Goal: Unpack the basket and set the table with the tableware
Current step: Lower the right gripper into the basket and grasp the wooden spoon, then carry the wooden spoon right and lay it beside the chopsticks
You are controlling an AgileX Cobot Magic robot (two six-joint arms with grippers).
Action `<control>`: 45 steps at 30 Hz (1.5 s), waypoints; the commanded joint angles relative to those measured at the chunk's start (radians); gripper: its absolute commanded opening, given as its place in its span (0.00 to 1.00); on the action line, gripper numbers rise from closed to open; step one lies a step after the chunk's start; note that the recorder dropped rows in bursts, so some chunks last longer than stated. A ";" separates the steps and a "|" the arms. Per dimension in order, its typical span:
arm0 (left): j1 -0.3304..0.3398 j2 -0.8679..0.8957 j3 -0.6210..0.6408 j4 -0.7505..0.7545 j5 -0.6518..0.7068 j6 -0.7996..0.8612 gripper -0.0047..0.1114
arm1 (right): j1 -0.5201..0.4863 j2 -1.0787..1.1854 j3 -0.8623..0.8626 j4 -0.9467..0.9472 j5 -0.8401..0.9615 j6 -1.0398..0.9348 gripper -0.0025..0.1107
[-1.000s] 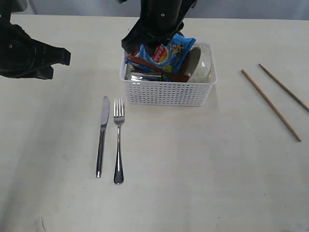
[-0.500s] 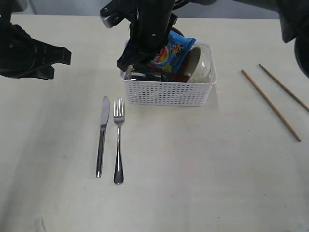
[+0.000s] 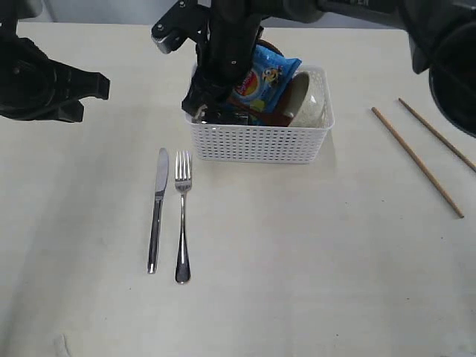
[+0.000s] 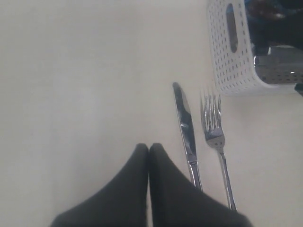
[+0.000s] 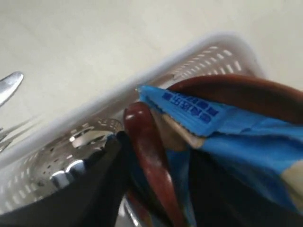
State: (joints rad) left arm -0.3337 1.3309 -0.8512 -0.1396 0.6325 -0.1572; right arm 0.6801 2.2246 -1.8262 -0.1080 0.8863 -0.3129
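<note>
The white basket [image 3: 256,145] stands at the table's [image 3: 297,245] far middle, holding a cream bowl [image 3: 312,100], a blue chip bag [image 3: 260,78], a steel cup [image 5: 80,146], a brown plate [image 5: 236,87] and a red-brown wooden spoon [image 5: 149,146]. My right gripper [image 3: 202,104] reaches down into the basket's left end. Its jaws are open [image 5: 158,156], one finger on each side of the spoon's handle. A knife [image 3: 158,208] and fork [image 3: 182,216] lie side by side in front of the basket. Two chopsticks [image 3: 416,160] lie at the right. My left gripper [image 3: 100,85] hovers shut at the far left [image 4: 149,147].
The chip bag leans over the plate, hiding much of it. The knife [image 4: 184,123] and fork [image 4: 215,132] lie close to the basket's end wall [image 4: 227,56]. Bare tabletop stretches across the front and between basket and chopsticks.
The right arm has come down and shifted left, bringing its open jaws into the basket's left end around the spoon. The left arm has stayed still.
</note>
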 commanded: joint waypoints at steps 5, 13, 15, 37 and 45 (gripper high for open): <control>0.002 0.000 0.005 -0.004 -0.016 0.004 0.04 | -0.002 0.032 -0.004 -0.051 -0.033 0.002 0.30; 0.002 0.000 0.005 -0.004 -0.017 0.004 0.04 | 0.000 0.012 -0.004 -0.076 0.000 0.002 0.02; 0.002 0.000 0.005 -0.004 -0.017 0.004 0.04 | 0.000 -0.009 -0.004 -0.076 0.000 0.002 0.02; 0.002 0.000 0.005 -0.004 -0.004 0.004 0.04 | -0.037 -0.325 -0.004 -0.144 0.092 0.214 0.02; 0.002 0.000 0.005 -0.008 -0.002 0.004 0.04 | -0.249 -0.346 0.012 -0.144 0.274 0.328 0.02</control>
State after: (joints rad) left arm -0.3337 1.3309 -0.8512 -0.1396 0.6279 -0.1572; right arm 0.5122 1.8817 -1.8282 -0.2564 1.1168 -0.0080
